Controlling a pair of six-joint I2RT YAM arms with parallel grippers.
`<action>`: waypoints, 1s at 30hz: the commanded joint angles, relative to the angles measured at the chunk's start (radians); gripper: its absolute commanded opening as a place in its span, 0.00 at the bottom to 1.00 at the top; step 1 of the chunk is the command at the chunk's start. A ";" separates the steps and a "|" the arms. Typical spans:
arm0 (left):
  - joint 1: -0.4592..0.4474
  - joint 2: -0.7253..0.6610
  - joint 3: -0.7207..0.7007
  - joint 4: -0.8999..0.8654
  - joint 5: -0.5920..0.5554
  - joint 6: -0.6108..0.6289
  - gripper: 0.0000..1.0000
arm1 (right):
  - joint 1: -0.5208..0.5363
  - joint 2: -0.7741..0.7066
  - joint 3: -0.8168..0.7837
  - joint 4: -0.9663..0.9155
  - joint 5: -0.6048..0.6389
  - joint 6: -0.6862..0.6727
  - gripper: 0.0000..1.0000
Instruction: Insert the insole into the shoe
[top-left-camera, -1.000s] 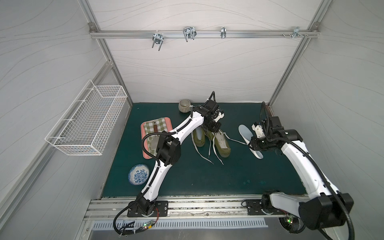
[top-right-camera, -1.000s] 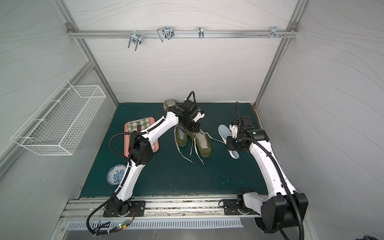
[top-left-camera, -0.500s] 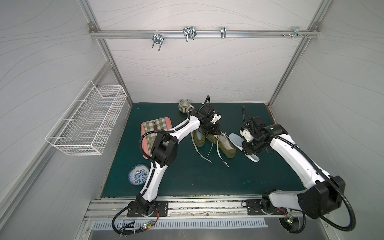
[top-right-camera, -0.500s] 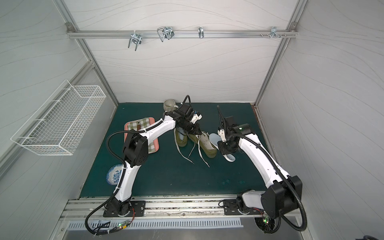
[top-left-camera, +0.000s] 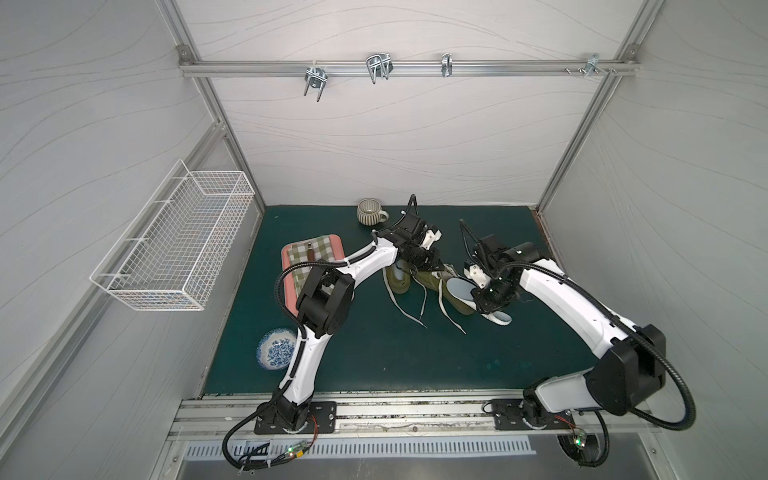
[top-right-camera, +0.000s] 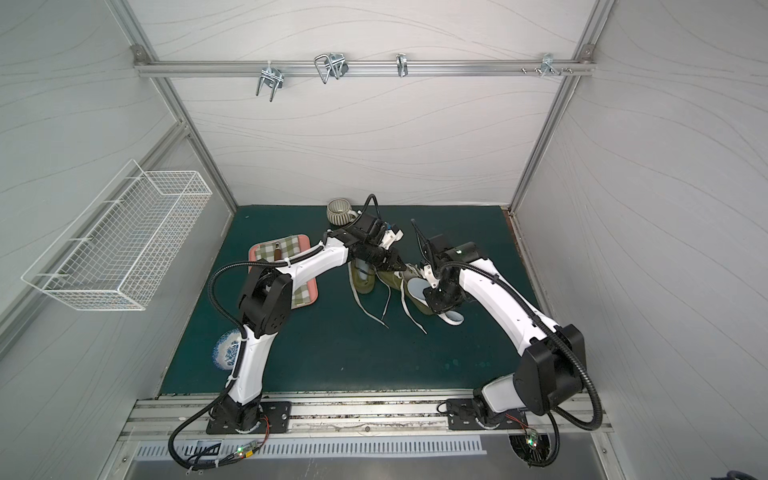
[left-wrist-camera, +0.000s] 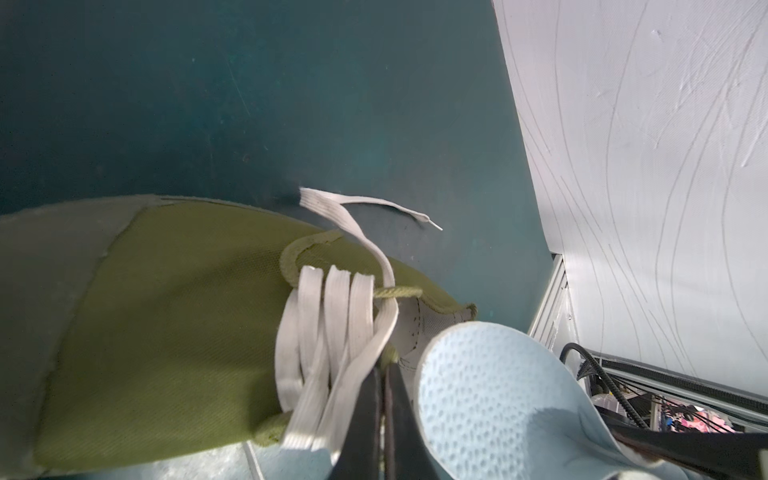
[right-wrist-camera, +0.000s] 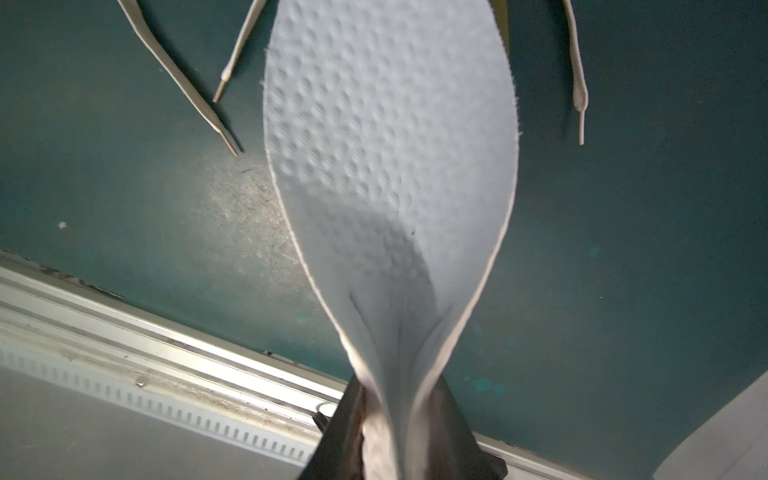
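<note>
Right claw (right-wrist-camera: 395, 399) is clamped on the folded middle of the insole (right-wrist-camera: 390, 166), whose front is cut off in the wrist view. In both top views the front overlies the mouth of the shoe (top-left-camera: 455, 304); whether it has entered is unclear. Left claw (left-wrist-camera: 384, 374) is closed on the tongue, the contact half masked by laces (left-wrist-camera: 328, 332). A second earlier the insole was well apart from the shoe.

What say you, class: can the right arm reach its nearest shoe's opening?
Likely yes: the right gripper holds the insole, tip at the shoe mouth; the shut left gripper crowds it.
</note>
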 joint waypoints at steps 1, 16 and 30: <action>0.001 -0.054 0.005 0.108 0.058 -0.021 0.00 | 0.044 0.035 0.034 -0.059 0.131 -0.044 0.24; 0.015 -0.070 -0.043 0.184 0.095 -0.047 0.00 | 0.142 -0.027 0.027 -0.004 0.473 -0.202 0.17; 0.024 -0.076 -0.105 0.327 0.157 -0.149 0.00 | 0.158 0.004 -0.031 0.007 0.475 -0.218 0.12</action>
